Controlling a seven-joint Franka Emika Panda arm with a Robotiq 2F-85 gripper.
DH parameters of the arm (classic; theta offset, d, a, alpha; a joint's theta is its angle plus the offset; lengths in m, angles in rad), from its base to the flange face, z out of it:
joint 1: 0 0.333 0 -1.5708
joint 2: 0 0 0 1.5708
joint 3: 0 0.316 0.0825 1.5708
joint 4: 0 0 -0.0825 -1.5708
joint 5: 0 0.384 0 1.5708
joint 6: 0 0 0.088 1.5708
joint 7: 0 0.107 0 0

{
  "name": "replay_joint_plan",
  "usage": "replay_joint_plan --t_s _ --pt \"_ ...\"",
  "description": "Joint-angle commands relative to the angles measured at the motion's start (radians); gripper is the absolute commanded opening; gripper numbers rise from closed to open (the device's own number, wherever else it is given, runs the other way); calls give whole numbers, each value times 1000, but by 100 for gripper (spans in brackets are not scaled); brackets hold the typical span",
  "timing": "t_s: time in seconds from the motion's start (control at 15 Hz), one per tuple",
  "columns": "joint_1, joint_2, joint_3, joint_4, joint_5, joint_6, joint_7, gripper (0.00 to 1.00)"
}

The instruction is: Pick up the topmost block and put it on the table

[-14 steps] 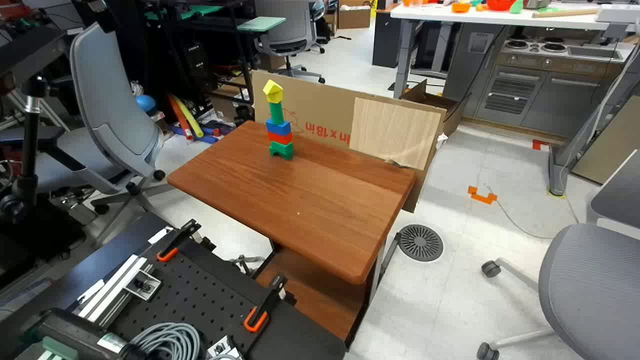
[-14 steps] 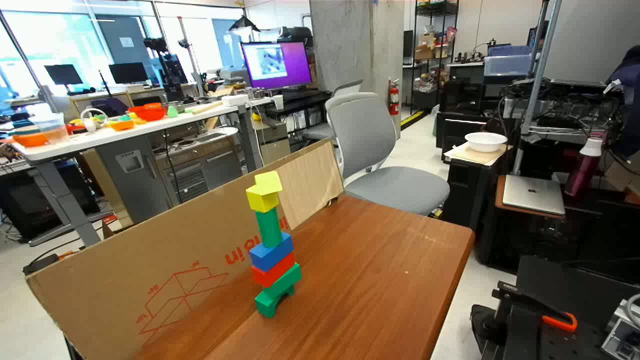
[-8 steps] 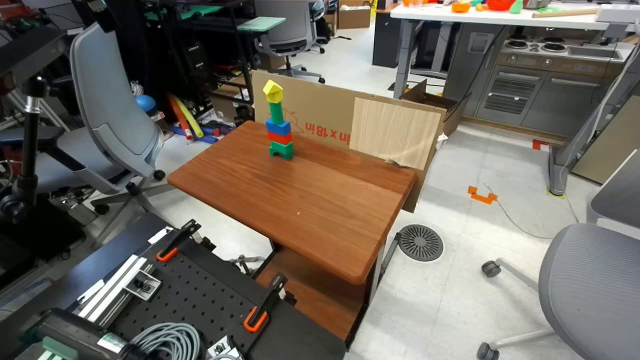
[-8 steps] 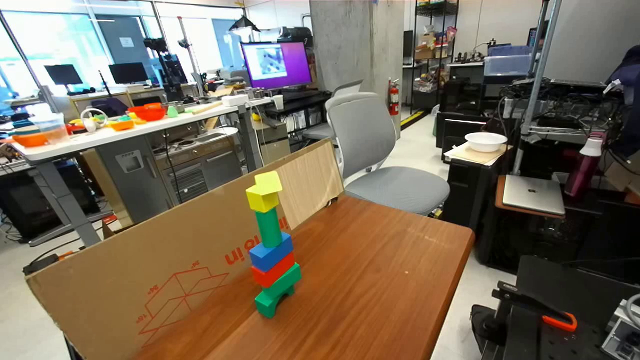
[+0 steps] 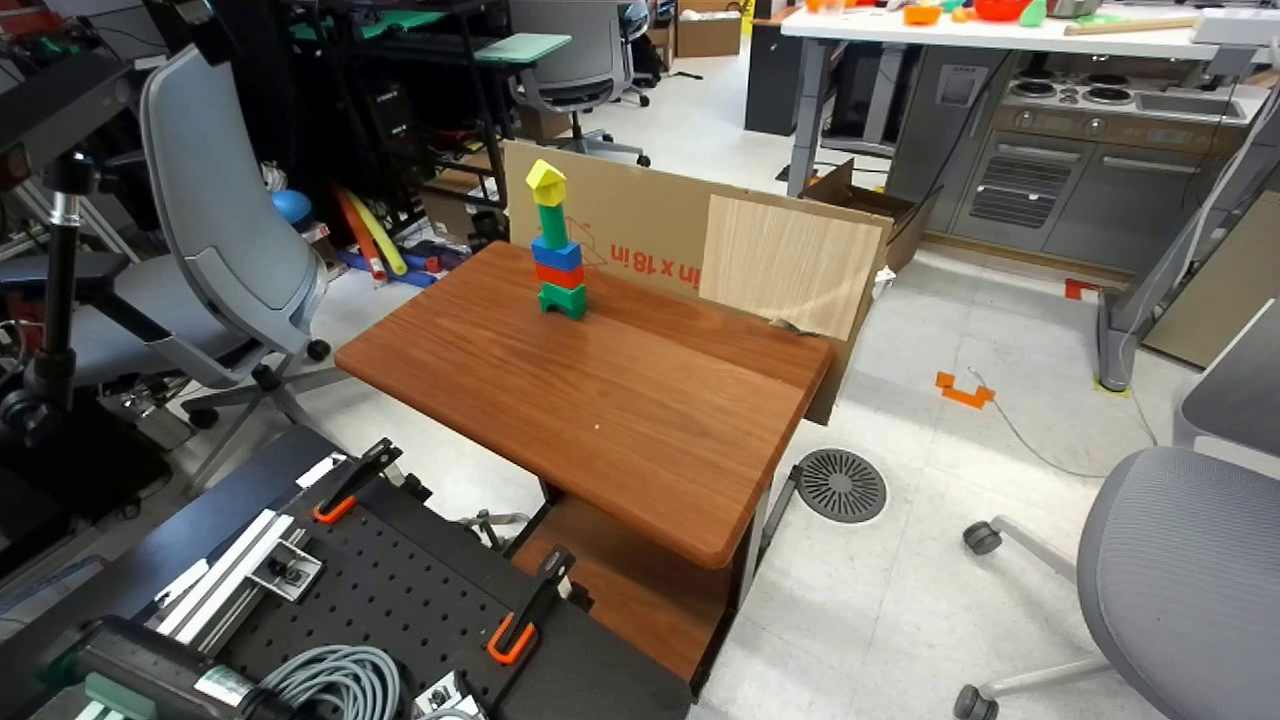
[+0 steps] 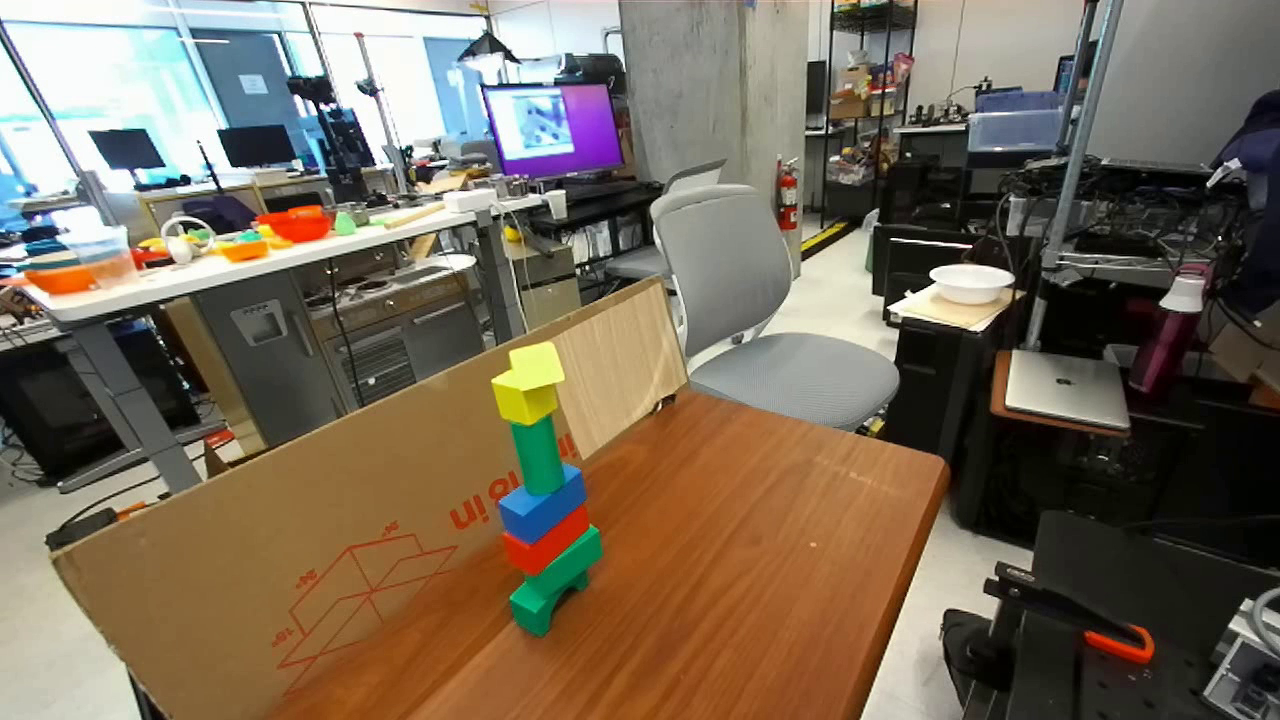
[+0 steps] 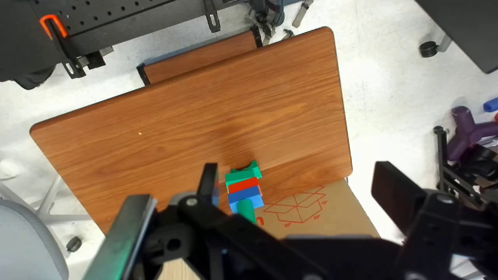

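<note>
The black metal-and-plastic end effector (image 7: 297, 175) reaches in from the bottom of the wrist view, its jaws standing wide apart. Beneath it spreads the rectangular reddish-brown wooden desk (image 5: 600, 420), smooth on top and rounded at the corners. In an exterior view, a grey office chair (image 6: 800, 380) with a textured seat stands beyond one edge of the desk. Near one long side lies a black perforated board (image 5: 400, 560). Along the opposite long side stands a brown cardboard sheet (image 6: 240, 520) printed in red, with a pale wood-grain panel (image 5: 785, 265) against its face towards one end. Black clamps with orange handles (image 5: 535, 600) grip the board's edge. On the desk, close to the cardboard, the toy blocks form a tower: a green arch-shaped block (image 6: 560, 575) at the foot, then a red rectangular block (image 6: 548, 543) lying on it, then a blue rectangular block (image 6: 543, 503) on the red. An upright green cylinder (image 6: 540, 458) stands on the blue one; in the wrist view, the end effector covers part of it. Topmost, resting on the cylinder in both exterior views, sits the small yellow angular block (image 6: 529, 384); whether it is one piece or two, I cannot tell.
</note>
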Motion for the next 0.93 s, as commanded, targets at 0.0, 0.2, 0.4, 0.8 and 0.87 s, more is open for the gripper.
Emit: replay_joint_plan --t_s 0.0,0.2,0.4,0.8,0.87 --pt "-1 34 -6 23 3 -20 15 100" --pt "-17 102 -10 58 9 -13 50 100" --pt "-42 180 -17 106 -3 16 113 100" --pt "-57 361 -22 232 -59 103 257 100" --pt "-54 391 -28 257 -64 109 285 100"
